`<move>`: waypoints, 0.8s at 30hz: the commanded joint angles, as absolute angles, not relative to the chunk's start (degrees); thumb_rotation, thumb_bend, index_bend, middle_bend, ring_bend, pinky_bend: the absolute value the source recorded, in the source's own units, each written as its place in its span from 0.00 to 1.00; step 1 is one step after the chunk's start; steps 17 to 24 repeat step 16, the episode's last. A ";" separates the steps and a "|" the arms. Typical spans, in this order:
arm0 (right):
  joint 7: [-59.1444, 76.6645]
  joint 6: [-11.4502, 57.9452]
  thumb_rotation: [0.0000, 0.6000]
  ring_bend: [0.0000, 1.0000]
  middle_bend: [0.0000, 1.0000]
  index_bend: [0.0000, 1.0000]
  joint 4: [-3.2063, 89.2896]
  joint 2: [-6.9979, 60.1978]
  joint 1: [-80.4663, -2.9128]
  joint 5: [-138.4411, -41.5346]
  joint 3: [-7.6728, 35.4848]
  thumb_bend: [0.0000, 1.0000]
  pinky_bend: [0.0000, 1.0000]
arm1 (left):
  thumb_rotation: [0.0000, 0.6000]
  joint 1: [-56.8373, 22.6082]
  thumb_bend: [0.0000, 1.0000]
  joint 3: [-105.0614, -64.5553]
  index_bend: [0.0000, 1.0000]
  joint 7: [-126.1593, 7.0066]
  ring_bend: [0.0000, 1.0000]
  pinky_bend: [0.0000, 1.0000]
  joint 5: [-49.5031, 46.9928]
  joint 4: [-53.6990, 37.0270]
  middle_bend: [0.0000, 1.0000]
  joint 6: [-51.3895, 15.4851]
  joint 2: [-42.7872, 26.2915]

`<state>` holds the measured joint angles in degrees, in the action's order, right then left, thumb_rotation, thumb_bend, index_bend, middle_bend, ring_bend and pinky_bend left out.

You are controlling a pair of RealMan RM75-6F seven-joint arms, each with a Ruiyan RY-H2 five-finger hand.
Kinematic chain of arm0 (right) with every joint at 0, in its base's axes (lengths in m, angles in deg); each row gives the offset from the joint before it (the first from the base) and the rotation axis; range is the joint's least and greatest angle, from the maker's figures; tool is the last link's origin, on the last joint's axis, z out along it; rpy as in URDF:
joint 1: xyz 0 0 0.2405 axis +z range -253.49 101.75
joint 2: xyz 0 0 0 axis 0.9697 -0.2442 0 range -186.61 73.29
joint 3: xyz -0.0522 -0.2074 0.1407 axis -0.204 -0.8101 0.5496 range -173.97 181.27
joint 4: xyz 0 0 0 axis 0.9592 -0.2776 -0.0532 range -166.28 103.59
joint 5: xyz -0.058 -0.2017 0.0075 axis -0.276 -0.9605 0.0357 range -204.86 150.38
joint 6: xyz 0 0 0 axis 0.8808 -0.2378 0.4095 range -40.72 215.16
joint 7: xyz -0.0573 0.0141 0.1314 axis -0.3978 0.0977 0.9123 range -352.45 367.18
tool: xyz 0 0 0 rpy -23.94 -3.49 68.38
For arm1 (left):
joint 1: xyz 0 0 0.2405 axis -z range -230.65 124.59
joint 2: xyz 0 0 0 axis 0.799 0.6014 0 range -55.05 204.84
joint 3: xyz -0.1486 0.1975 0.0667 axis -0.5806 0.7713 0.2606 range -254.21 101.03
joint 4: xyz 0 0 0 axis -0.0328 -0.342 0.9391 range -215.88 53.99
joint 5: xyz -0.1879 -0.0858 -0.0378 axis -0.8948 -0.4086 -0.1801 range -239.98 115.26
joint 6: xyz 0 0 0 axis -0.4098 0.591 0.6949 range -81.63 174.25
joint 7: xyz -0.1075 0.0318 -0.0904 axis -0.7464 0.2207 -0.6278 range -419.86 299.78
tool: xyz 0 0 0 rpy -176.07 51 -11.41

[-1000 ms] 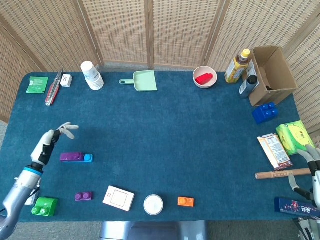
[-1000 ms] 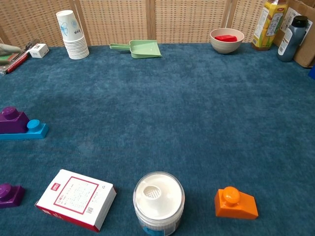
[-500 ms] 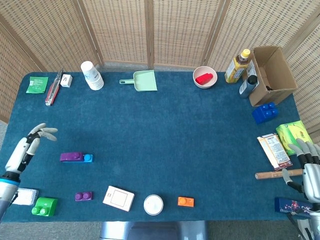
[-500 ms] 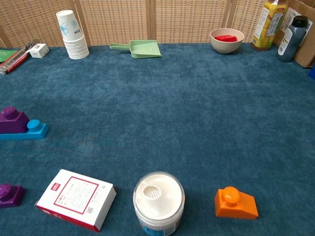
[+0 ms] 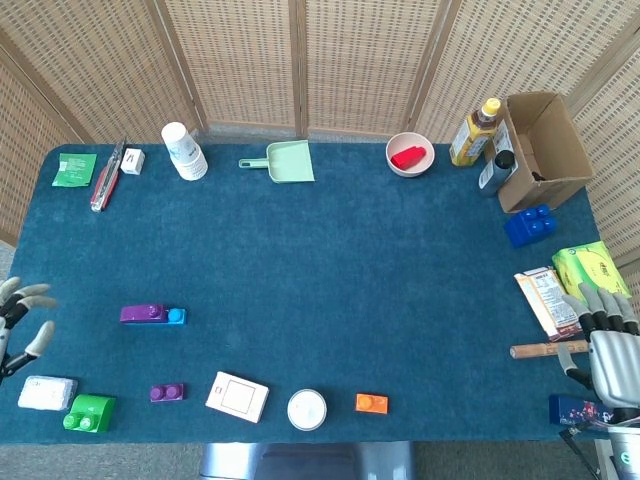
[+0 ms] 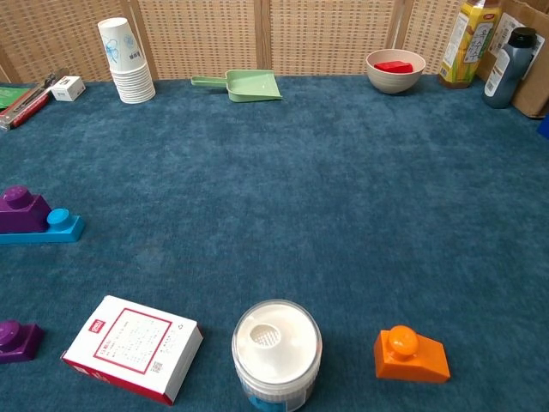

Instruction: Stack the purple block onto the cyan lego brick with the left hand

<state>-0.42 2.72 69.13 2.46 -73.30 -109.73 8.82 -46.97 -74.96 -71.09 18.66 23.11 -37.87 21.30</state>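
Note:
The purple block [image 5: 143, 313] sits on top of the flat cyan lego brick [image 5: 176, 317] at the left of the table; the chest view shows the purple block [image 6: 22, 210] on the cyan brick [image 6: 58, 225] with one cyan stud bare. My left hand [image 5: 18, 320] is at the table's left edge, well left of the stack, fingers spread and holding nothing. Over the table's right edge, my right hand [image 5: 606, 345] is open and empty. Neither hand appears in the chest view.
A second small purple brick [image 5: 166, 392], a green brick [image 5: 89, 412], a white card box [image 5: 237, 397], a white jar lid [image 5: 307, 409] and an orange brick [image 5: 371, 403] lie along the front edge. Paper cups [image 5: 184, 151], a green dustpan [image 5: 282, 161] and a bowl [image 5: 410, 155] stand at the back.
My left hand has drawn back to the left and toward the front, away from the purple block on the cyan brick. My right hand has shifted slightly at the table's right edge.

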 commanded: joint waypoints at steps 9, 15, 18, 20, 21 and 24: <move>-1.45 2.67 1.00 0.00 0.09 0.19 70.05 3.11 -73.24 -110.79 7.94 0.37 0.04 | 0.23 -53.92 0.35 -72.84 0.32 -62.99 0.06 0.00 21.93 24.50 0.22 -46.07 19.03; -0.84 3.06 1.00 0.00 0.09 0.19 69.30 3.57 -73.27 -110.31 7.69 0.37 0.04 | 0.26 -53.99 0.35 -73.64 0.33 -61.71 0.06 0.00 22.83 25.09 0.22 -46.06 17.61; -0.78 3.11 1.00 0.00 0.09 0.19 69.26 3.64 -73.23 -110.27 7.70 0.37 0.04 | 0.27 -53.91 0.35 -73.74 0.33 -61.60 0.06 0.00 22.83 25.16 0.22 -45.79 17.43; -0.78 3.11 1.00 0.00 0.09 0.19 69.26 3.64 -73.23 -110.27 7.70 0.37 0.04 | 0.27 -53.91 0.35 -73.74 0.33 -61.60 0.06 0.00 22.83 25.16 0.22 -45.79 17.43; -0.78 3.11 1.00 0.00 0.09 0.19 69.26 3.64 -73.23 -110.27 7.70 0.37 0.04 | 0.27 -53.91 0.35 -73.74 0.33 -61.60 0.06 0.00 22.83 25.16 0.22 -45.79 17.43; -0.78 3.11 1.00 0.00 0.09 0.19 69.26 3.64 -73.23 -110.27 7.70 0.37 0.04 | 0.27 -53.91 0.35 -73.74 0.33 -61.60 0.06 0.00 22.83 25.16 0.22 -45.79 17.43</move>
